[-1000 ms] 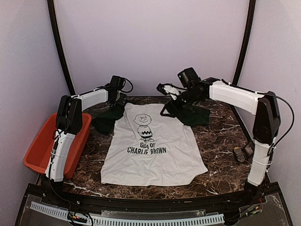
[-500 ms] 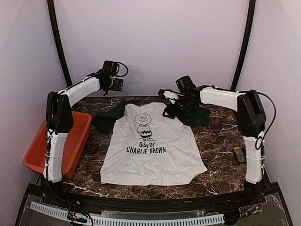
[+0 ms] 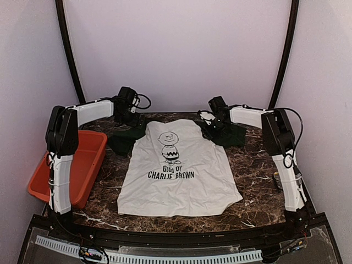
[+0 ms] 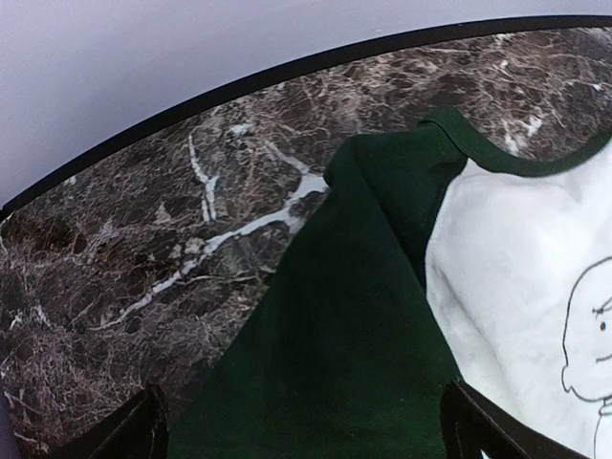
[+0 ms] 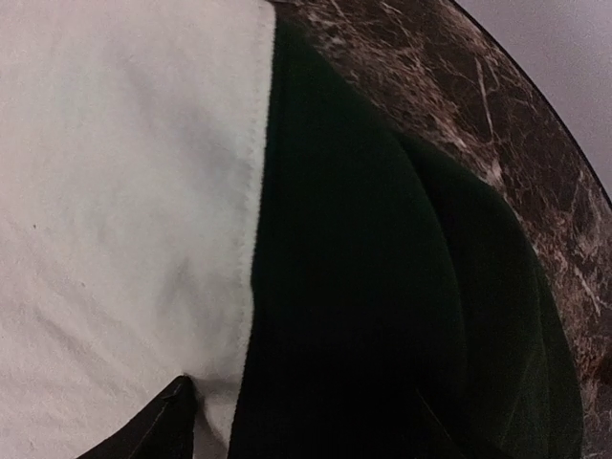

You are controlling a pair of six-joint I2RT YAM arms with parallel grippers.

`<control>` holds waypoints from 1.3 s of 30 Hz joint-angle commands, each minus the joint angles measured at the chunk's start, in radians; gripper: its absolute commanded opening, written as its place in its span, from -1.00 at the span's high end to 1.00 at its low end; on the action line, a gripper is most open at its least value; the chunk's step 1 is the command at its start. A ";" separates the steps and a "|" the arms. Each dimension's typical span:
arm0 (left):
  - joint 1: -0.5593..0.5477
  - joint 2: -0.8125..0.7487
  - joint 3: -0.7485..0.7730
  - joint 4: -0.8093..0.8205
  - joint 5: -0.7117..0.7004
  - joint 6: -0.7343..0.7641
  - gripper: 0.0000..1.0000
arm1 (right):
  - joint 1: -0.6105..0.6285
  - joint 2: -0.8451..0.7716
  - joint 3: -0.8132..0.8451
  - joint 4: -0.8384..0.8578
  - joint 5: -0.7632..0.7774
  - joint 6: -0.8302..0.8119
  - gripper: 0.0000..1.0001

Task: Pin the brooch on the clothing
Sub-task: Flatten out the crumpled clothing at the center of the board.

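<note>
The clothing (image 3: 179, 170), a white T-shirt with dark green sleeves and a cartoon boy print, lies flat on the marble table, collar toward the back. My left gripper (image 3: 131, 116) hovers low over the shirt's left green sleeve (image 4: 325, 354). It is open, its two fingertips (image 4: 143, 432) wide apart with nothing between them. My right gripper (image 3: 210, 122) is at the right shoulder. It is open and straddles the seam between the white body (image 5: 124, 191) and the green sleeve (image 5: 354, 287). I cannot make out the brooch for sure.
An orange-red bin (image 3: 66, 165) stands at the table's left edge beside the left arm. A small dark object (image 3: 276, 178) lies on the marble (image 3: 258, 159) by the right arm's lower link. A black rim (image 4: 287, 72) bounds the table's back.
The left gripper rose toward the back wall, then came down over the left sleeve. The right gripper drew back and to the right, lowering onto the right shoulder. The shirt lies as before.
</note>
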 commanded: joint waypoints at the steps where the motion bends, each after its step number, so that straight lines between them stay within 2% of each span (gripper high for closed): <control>1: -0.001 -0.085 -0.027 -0.062 0.129 0.090 -0.97 | -0.063 0.022 -0.014 -0.048 0.079 0.076 -0.41; 7: -0.014 -0.080 -0.085 -0.050 0.135 0.132 -0.97 | -0.120 -0.004 -0.071 -0.058 0.065 0.110 -0.40; 11: -0.024 -0.033 -0.065 -0.034 0.106 0.132 -0.97 | -0.127 -0.045 -0.110 -0.053 0.018 0.095 -0.37; 18: -0.025 0.105 0.022 -0.101 -0.082 0.139 -0.97 | -0.118 -0.178 -0.173 -0.041 -0.066 0.052 -0.38; 23: -0.012 0.171 0.053 -0.161 -0.146 0.132 -0.97 | -0.116 -0.225 -0.198 -0.046 -0.059 0.035 -0.40; 30: 0.007 0.191 0.051 -0.203 -0.234 0.114 -0.96 | -0.116 -0.184 -0.191 -0.056 -0.064 0.039 -0.42; 39: 0.025 0.177 0.042 -0.178 -0.317 0.121 -0.97 | -0.141 -0.072 -0.163 -0.088 -0.005 0.049 -0.43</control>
